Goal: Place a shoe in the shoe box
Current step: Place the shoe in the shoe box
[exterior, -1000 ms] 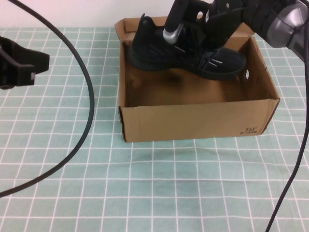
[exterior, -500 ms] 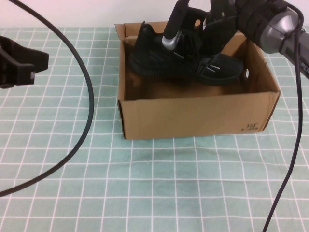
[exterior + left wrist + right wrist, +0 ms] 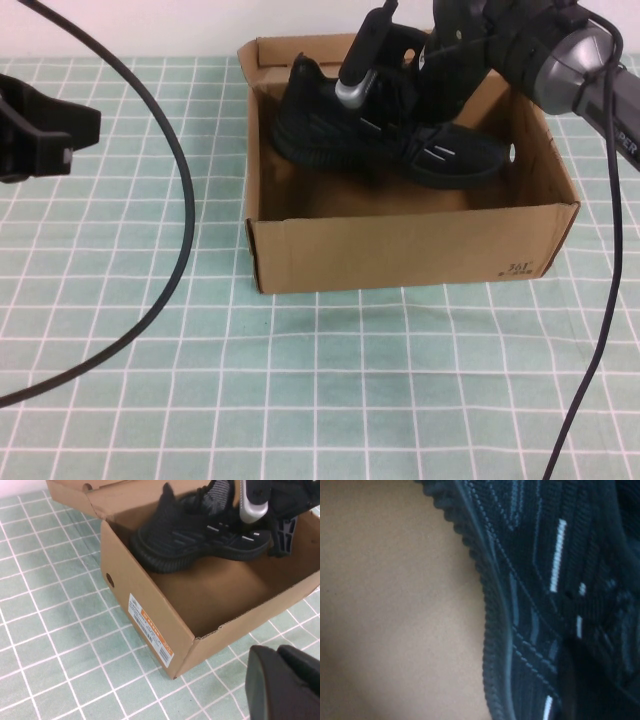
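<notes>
The shoe, a black mesh sneaker with short white dashes, hangs inside the open brown shoe box, heel toward the box's left wall and toe toward its right. My right gripper reaches in from the upper right and is starting to open at the shoe's middle. The left wrist view shows the shoe held above the floor of the box. The right wrist view is filled by the shoe's side over the cardboard floor. My left gripper is parked at the far left, shut and empty; it also shows in the left wrist view.
The box's lid flap lies open behind it. A green checked cloth covers the table. Black cables loop across the left side and run down the right edge.
My right gripper has lowered the shoe a little deeper into the box, toe dipping down. The left arm has not moved.
</notes>
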You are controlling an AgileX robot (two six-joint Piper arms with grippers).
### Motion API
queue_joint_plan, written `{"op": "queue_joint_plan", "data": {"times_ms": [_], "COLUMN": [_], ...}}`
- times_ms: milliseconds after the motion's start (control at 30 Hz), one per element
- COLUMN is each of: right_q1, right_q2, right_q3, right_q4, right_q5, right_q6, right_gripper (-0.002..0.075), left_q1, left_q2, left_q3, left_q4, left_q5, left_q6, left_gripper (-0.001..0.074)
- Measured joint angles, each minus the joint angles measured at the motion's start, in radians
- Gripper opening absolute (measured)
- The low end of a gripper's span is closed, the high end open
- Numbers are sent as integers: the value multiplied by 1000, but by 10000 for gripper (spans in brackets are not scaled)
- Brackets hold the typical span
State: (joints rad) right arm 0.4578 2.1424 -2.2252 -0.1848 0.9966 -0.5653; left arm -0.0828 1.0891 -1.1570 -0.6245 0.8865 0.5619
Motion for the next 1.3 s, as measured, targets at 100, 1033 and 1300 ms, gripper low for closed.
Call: {"op": "queue_joint_plan", "data": {"times_ms": [100, 1033, 1300], "right_q1": [0, 0, 0], "right_q2": [-2, -616, -915], "right_q3": [0, 0, 195], "right_q4": [-28, -119, -65], "right_q5": [-7, 155, 185], "right_q6": [36, 341, 289], "right_gripper": [183, -8, -8], "left_q1": [0, -22, -100], "left_q2": [0, -164, -409], "left_q3": [0, 13, 164], "left_q4": [0, -126, -183], "left_q5": [0, 37, 12], "left_q6": [0, 268, 401], "left_gripper": [-3, -4, -4]}}
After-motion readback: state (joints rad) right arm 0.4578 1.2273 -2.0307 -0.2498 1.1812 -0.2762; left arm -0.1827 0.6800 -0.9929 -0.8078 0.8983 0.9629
